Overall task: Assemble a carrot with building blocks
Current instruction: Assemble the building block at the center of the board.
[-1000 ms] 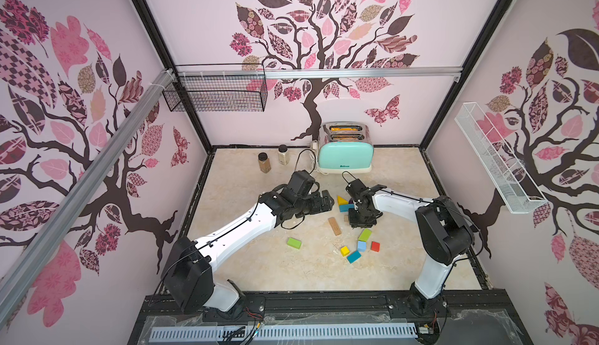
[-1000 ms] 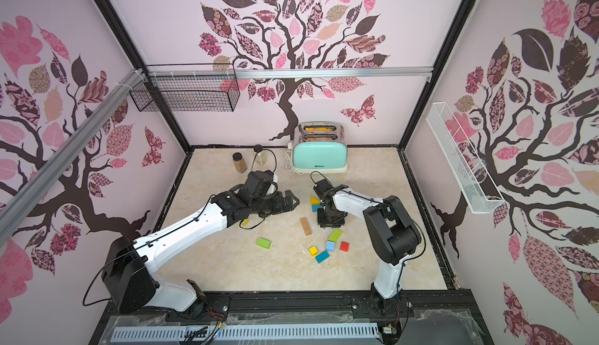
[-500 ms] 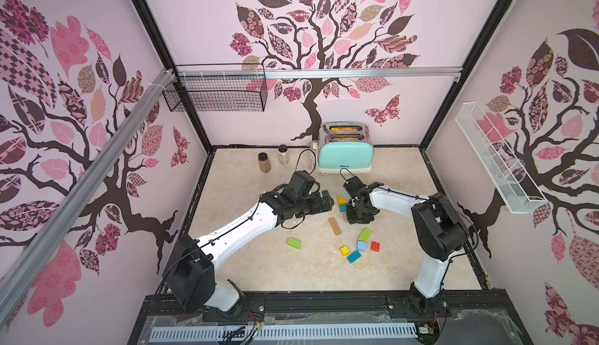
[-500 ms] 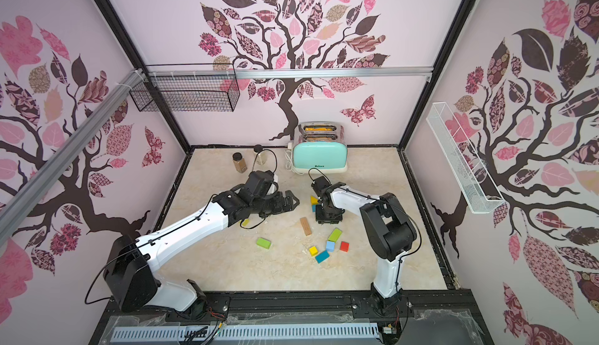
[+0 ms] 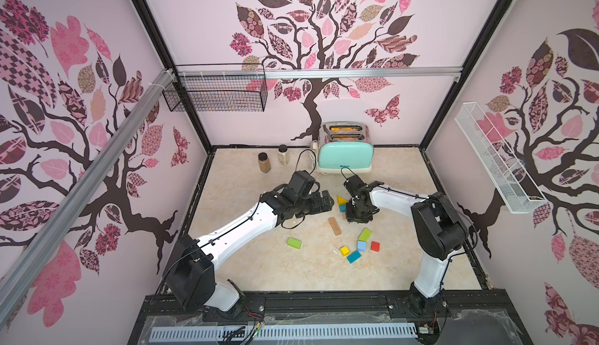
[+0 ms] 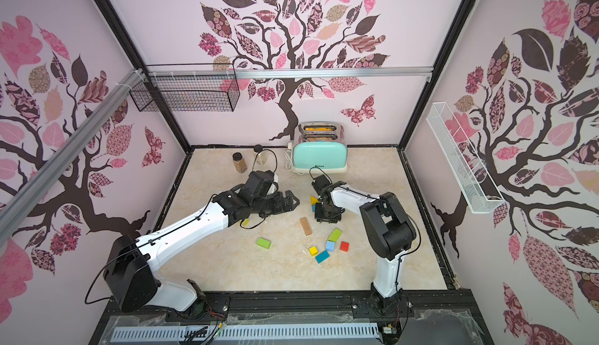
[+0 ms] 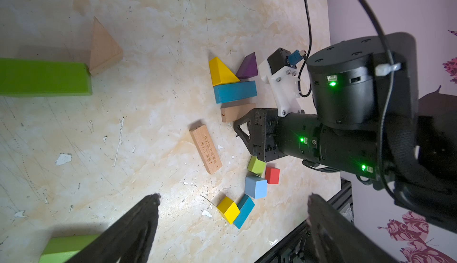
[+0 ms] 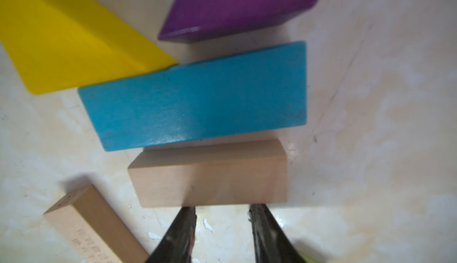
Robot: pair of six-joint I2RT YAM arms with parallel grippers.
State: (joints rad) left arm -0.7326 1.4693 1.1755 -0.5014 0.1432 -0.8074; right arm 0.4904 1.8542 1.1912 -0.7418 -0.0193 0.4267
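A row of building blocks lies mid-table: a yellow wedge (image 8: pixel 74 44), a purple wedge (image 8: pixel 237 7), a teal bar (image 8: pixel 197 96) and a plain tan block (image 8: pixel 210 175) side by side. My right gripper (image 8: pixel 222 209) points down at the tan block, its fingertips against the block's near side, jaws apart with nothing between. A tan bar with writing (image 5: pixel 334 226) lies beside it. My left gripper (image 7: pixel 232 197) hovers wide open and empty, left of the row in both top views (image 5: pixel 325 202). A long green bar (image 7: pixel 44 77) and a tan wedge (image 7: pixel 103 49) lie near it.
Loose blocks lie nearer the front: a green block (image 5: pixel 293 242), another green one (image 5: pixel 365 234), a red cube (image 5: pixel 375 246), a light blue cube (image 5: pixel 361 246), a yellow cube (image 5: pixel 344 250), a teal block (image 5: pixel 353 256). A mint toaster (image 5: pixel 345 155) and two spice jars (image 5: pixel 264 162) stand at the back.
My right arm has shifted a little toward the back, bringing its gripper closer against the row of blocks. The left arm has not moved.
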